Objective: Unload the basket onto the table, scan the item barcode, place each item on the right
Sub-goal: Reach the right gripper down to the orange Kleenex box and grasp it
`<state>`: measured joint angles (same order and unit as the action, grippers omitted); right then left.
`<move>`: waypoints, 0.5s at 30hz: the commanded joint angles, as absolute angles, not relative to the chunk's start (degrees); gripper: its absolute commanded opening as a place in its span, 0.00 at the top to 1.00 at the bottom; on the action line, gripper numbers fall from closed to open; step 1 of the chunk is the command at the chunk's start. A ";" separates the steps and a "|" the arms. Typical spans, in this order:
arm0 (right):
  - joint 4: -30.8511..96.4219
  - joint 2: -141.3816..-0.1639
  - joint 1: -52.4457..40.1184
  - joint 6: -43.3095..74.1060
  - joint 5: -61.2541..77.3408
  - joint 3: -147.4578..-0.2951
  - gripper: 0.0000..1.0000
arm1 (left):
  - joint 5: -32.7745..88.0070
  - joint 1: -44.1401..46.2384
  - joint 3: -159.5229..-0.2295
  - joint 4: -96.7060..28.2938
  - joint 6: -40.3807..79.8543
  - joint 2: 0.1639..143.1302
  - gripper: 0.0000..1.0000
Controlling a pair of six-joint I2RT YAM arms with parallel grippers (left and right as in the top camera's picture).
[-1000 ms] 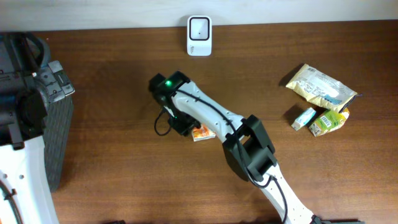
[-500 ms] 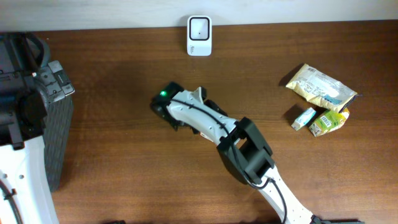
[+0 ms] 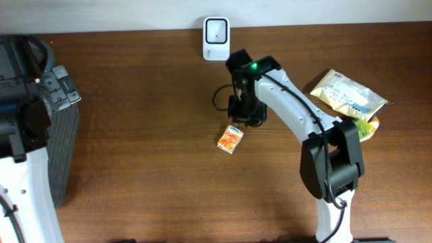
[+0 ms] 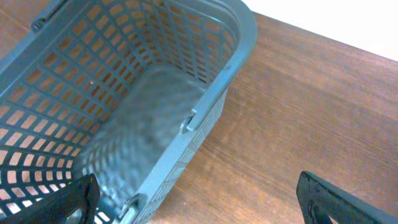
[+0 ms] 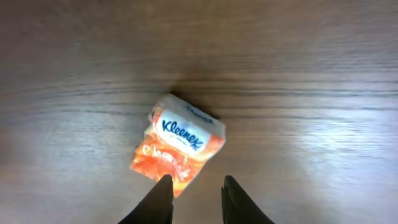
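An orange tissue pack (image 3: 230, 140) is seen lying flat on the table (image 3: 135, 169), at 6 o'clock from the white scanner (image 3: 217, 30) and well apart from it. The right gripper (image 3: 246, 116) is held at 1 o'clock from the pack, just beside it. In the wrist view its fingers (image 5: 163, 199) are narrowly parted, with nothing grasped. The left gripper (image 4: 205, 200) is spread wide and empty, beside a grey basket (image 4: 230, 81). Snack packets (image 3: 347, 94) are gathered at 3 o'clock.

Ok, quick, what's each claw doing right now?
Left claw: wide open, empty.
Right claw: narrowly open, holding nothing; the Kleenex packet lies loose just ahead of its tips.
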<state>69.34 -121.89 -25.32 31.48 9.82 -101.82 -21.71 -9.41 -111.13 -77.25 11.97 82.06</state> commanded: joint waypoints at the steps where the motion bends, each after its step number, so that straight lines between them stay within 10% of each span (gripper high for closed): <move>1: 65.21 -121.58 -25.93 33.36 14.96 -95.77 0.74 | -22.31 -9.67 -111.48 -77.28 11.88 81.84 0.01; 10: 54.43 -121.58 -26.65 34.61 14.59 -86.19 0.73 | -22.31 -9.65 -111.48 -77.28 11.88 81.84 0.01; 15: 40.32 -121.58 -27.03 0.51 17.56 -87.24 0.62 | -22.31 -9.65 -111.48 -77.28 11.88 81.84 0.01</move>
